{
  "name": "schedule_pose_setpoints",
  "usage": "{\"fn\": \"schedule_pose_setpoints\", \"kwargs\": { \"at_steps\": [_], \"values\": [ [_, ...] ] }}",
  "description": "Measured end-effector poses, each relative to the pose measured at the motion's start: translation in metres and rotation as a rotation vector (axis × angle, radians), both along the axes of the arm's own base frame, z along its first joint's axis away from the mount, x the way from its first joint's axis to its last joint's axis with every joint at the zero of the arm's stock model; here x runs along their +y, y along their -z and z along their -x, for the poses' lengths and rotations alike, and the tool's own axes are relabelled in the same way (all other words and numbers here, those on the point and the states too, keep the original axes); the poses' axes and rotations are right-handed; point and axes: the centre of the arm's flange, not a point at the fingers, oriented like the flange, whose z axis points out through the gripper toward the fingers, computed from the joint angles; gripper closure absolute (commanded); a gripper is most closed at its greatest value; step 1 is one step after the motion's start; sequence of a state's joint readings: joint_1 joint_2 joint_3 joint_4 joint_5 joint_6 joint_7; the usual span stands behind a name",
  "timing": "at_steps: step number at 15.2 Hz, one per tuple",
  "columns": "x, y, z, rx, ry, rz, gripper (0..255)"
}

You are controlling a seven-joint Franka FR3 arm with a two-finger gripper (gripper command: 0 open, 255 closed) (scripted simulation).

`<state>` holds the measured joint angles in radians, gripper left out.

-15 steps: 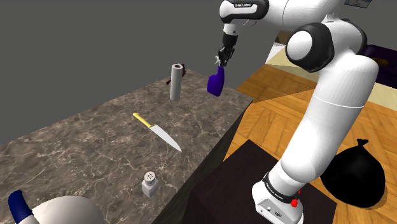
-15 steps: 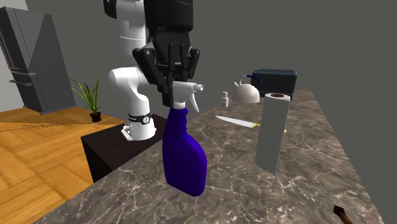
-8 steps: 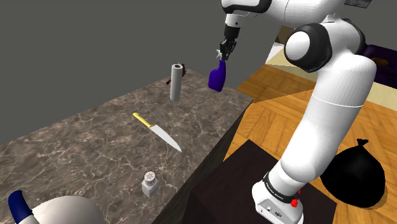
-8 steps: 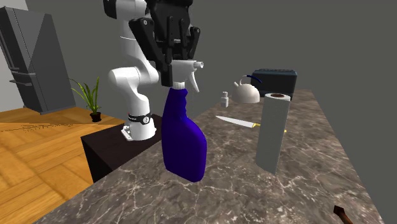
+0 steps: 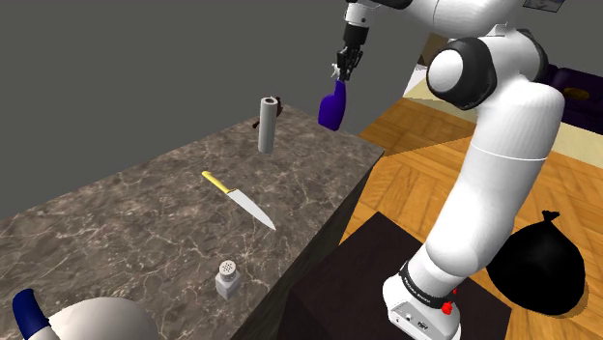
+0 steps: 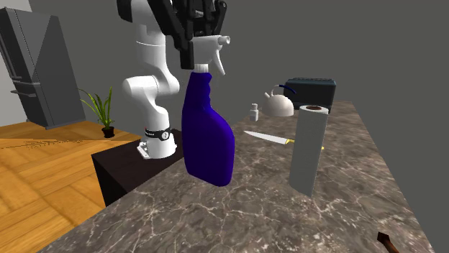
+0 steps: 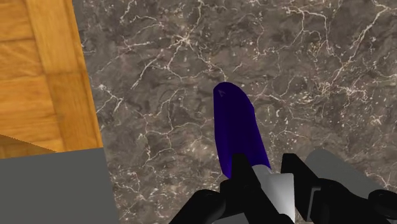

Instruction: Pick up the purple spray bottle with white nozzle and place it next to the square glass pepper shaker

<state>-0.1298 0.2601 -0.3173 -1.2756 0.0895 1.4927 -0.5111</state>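
Item: purple spray bottle (image 5: 331, 108), clasped at its white nozzle in my claw (image 5: 344, 70), hanging above the counter (image 5: 145, 203) at its far end; pepper shaker (image 5: 227, 278): near end, well apart.

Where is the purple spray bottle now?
The purple spray bottle hangs from the gripper above the far corner of the counter, right of the grey roll in the shoulder view.
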Motion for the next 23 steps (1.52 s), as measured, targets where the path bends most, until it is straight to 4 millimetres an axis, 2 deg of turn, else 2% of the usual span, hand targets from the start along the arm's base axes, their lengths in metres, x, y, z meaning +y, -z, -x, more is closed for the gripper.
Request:
{"fn": "schedule_pose_setpoints", "kwargs": {
  "at_steps": [12, 15, 18, 23],
  "values": [
    [-0.001, -0.062, -0.001, 0.0, 0.0, 0.0, 255],
    [0.024, -0.065, 0.01, 0.001, -0.001, -0.001, 255],
    [0.066, -0.064, 0.021, 0.0, -0.002, -0.001, 255],
    [0.124, -0.064, 0.039, 0.0, -0.002, -0.001, 255]
  ]
}}
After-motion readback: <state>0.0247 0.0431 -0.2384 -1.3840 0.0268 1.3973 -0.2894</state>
